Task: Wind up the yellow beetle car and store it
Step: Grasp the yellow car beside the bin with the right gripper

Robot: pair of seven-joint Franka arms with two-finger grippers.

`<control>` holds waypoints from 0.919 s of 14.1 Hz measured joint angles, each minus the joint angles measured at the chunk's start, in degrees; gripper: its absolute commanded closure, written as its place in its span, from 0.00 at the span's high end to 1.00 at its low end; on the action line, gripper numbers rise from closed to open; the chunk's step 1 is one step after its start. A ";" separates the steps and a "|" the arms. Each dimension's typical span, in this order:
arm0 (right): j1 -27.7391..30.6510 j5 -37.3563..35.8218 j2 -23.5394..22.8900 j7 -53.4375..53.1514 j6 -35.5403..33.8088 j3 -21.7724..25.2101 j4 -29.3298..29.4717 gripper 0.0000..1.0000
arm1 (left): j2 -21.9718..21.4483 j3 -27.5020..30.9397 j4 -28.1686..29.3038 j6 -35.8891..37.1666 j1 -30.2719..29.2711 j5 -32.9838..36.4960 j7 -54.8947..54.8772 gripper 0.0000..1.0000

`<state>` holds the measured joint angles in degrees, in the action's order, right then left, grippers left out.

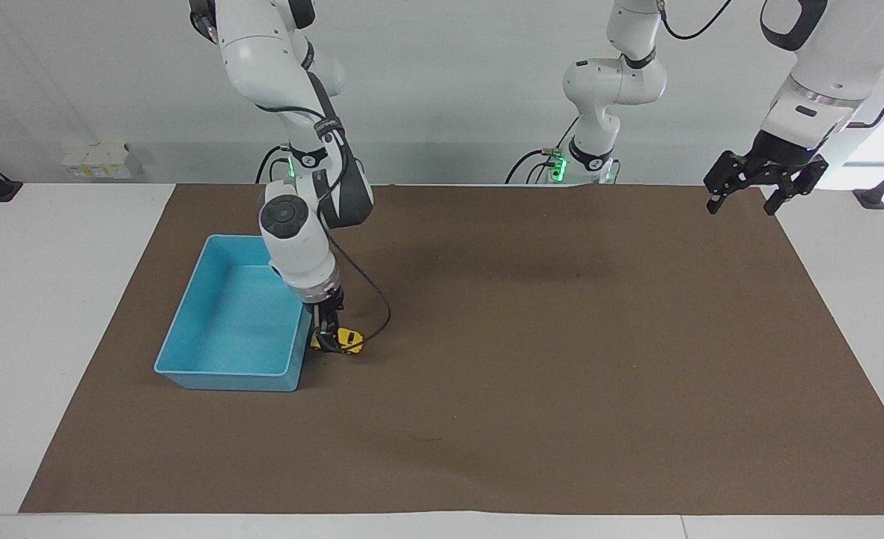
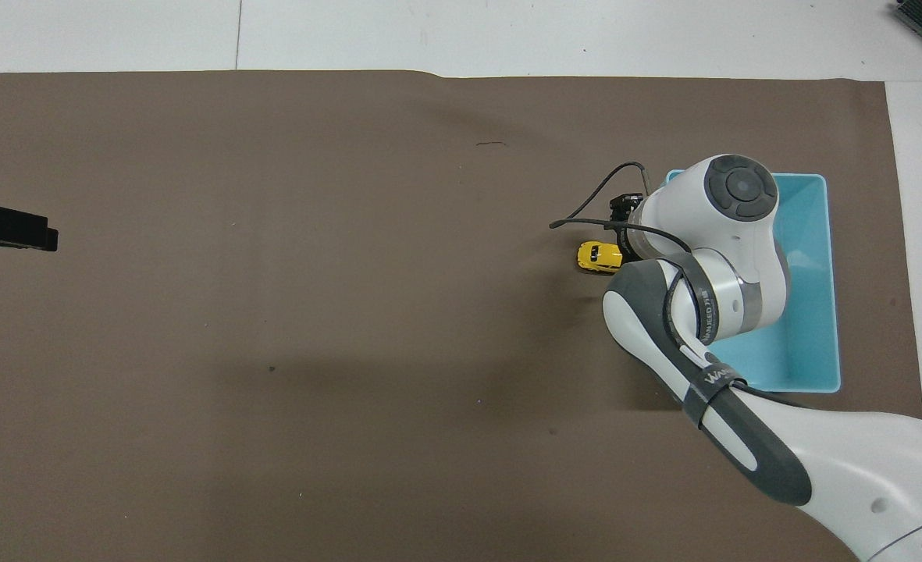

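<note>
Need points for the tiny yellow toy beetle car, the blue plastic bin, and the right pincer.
tiny yellow toy beetle car (image 2: 595,256): overhead view, on its roof.
blue plastic bin (image 1: 221,370): facing view, on its rim farthest from the robots.
right pincer (image 1: 327,340): facing view, between its fingertips, above the car.

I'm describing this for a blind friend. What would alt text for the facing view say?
The right gripper is reaching down toward a tiny yellow beetle car, its open fingers still above it, on a brown mat beside a blue bin. The left gripper waits open in the air over the mat's corner at the left arm's end.
</note>
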<state>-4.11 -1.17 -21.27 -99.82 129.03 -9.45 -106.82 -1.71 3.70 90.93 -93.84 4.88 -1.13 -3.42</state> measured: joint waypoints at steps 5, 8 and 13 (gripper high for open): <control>0.57 0.00 -1.16 -0.04 5.20 0.12 -2.71 0.77 | -0.02 -0.15 -0.03 2.47 0.00 0.00 -0.02 1.00; 0.75 -0.01 -1.33 -0.04 6.56 0.12 -3.95 0.00 | -0.27 -0.14 -0.04 3.90 0.00 0.00 -0.02 1.00; 0.40 -0.05 -1.18 -0.04 7.34 0.00 -3.86 0.00 | -0.49 -0.13 -0.04 3.91 0.00 0.00 -0.02 1.00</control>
<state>-3.71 -1.22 -22.46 -99.85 136.37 -9.45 -110.68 -2.21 3.57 90.89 -89.94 4.88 -1.13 -3.44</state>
